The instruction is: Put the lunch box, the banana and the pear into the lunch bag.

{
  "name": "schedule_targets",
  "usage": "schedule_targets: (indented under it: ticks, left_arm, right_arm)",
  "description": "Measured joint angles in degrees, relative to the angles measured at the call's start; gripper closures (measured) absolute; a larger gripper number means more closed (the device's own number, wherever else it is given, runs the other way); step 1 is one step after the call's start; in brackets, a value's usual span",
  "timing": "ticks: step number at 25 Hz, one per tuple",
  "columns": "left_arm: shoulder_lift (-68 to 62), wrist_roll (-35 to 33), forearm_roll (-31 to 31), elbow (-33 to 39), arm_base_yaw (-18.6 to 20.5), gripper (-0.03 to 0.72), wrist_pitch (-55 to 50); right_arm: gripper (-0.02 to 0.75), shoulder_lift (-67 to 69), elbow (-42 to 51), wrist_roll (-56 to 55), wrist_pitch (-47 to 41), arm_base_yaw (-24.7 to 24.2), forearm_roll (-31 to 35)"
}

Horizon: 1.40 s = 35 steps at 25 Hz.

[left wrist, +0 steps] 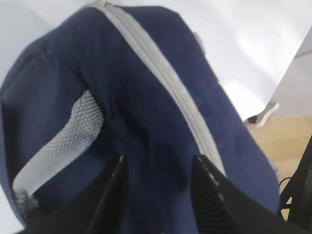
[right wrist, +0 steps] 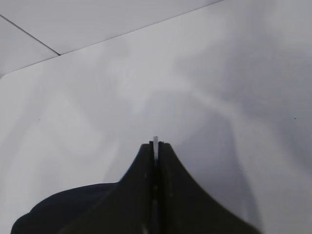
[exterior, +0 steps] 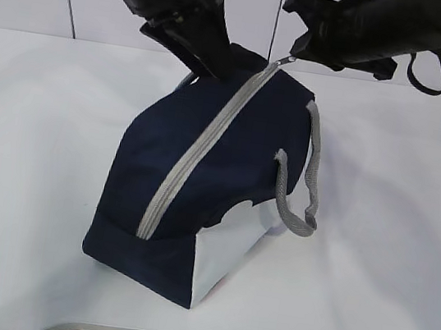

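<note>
The navy lunch bag (exterior: 203, 171) stands on the white table with its grey zipper (exterior: 198, 149) closed along the top. My left gripper (exterior: 206, 67) is at the bag's far end; in the left wrist view (left wrist: 158, 163) its jaws are partly closed with a fold of navy fabric (left wrist: 146, 97) between them. My right gripper (exterior: 295, 56) is shut on the zipper pull (exterior: 284, 59) at the zipper's far end; a thin pale tab (right wrist: 155, 141) shows between its fingertips (right wrist: 156, 142). The lunch box, banana and pear are out of view.
The bag's grey webbing handles hang at its sides (exterior: 308, 186) (left wrist: 53, 151). White table (exterior: 40, 146) lies all round the bag, with its front edge near the bottom of the exterior view. A white wall stands behind.
</note>
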<state>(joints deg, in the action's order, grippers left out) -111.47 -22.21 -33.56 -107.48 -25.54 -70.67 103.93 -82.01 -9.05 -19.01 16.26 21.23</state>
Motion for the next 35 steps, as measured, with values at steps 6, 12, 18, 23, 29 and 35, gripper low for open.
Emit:
schedule_targets:
  ticks: [6,12,18,23,29,35]
  left_arm:
    - [-2.5,0.0,0.0,0.0,-1.3,0.396,0.0]
    - [-2.6,0.1,0.4,0.0,-1.5,0.558,0.0]
    - [-2.5,-1.2,2.3,0.0,-1.6,0.692,0.0]
    - [0.6,-4.9,6.3,0.0,-1.6,0.694,0.0]
    - [3.2,-5.6,9.3,0.0,-1.6,0.694,0.0]
    - [4.8,-5.6,11.4,0.2,-1.6,0.694,-0.4]
  right_arm:
    - [0.749,0.0,-0.1,0.0,-0.1,0.0,0.6]
    - [0.749,0.0,-2.1,0.1,-0.9,0.0,0.7]
    - [0.749,0.0,-2.3,0.7,-1.8,0.0,0.7]
    - [0.749,0.0,-2.3,1.3,-1.9,0.0,0.9]
    - [0.749,0.7,-2.3,2.0,-1.9,0.1,1.1]
    - [0.749,3.4,-2.5,2.2,-1.9,0.1,1.2]
